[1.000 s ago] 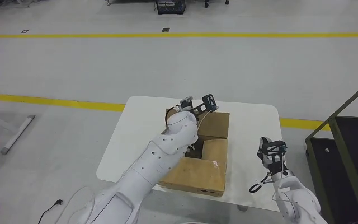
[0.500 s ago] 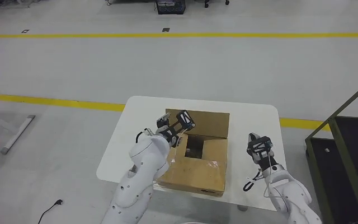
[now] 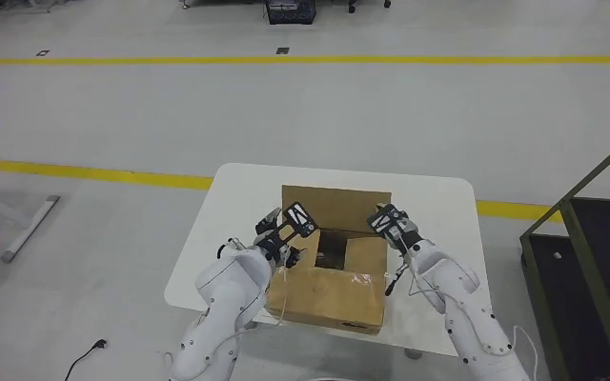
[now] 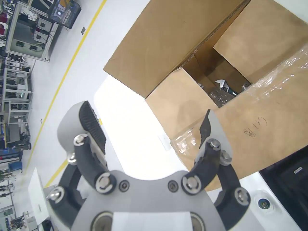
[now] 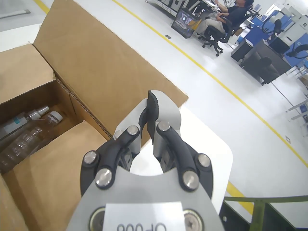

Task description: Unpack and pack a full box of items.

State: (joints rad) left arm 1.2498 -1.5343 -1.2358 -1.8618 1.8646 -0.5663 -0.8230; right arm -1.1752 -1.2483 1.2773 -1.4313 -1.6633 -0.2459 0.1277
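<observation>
One cardboard box (image 3: 329, 300) sits in the middle of a white table (image 3: 438, 202). Nearest the robot, its front flap (image 4: 252, 131) lies folded flat over the top, with clear tape wrinkled along its edge and corner. The left pincer (image 4: 149, 123) hangs above the box's left side, its jaws spread wide with nothing between them. One fingertip (image 4: 204, 127) sits right at the taped corner of that flap, though I cannot tell whether it touches. The right pincer (image 5: 149, 106) hangs over the box's right edge, near the end of the upright far flap, with its jaws pressed together on nothing. Below it the right flap (image 5: 55, 159) is folded in over the top. A short left flap (image 4: 178, 92) is folded in on the other side.

Between the flaps, the opening shows what the box holds. Several clear plastic bottles (image 5: 22, 143) lie on their sides, one of them with a white cap (image 5: 54, 116). The head of an adjustable wrench (image 4: 223, 86) lies beside them. How much more lies under the flaps cannot be seen.

Past the opening, the far flap (image 3: 334, 202) stands up and leans away from the robot. Beyond the table, a yellow line (image 3: 95, 173) runs across the pale floor.
</observation>
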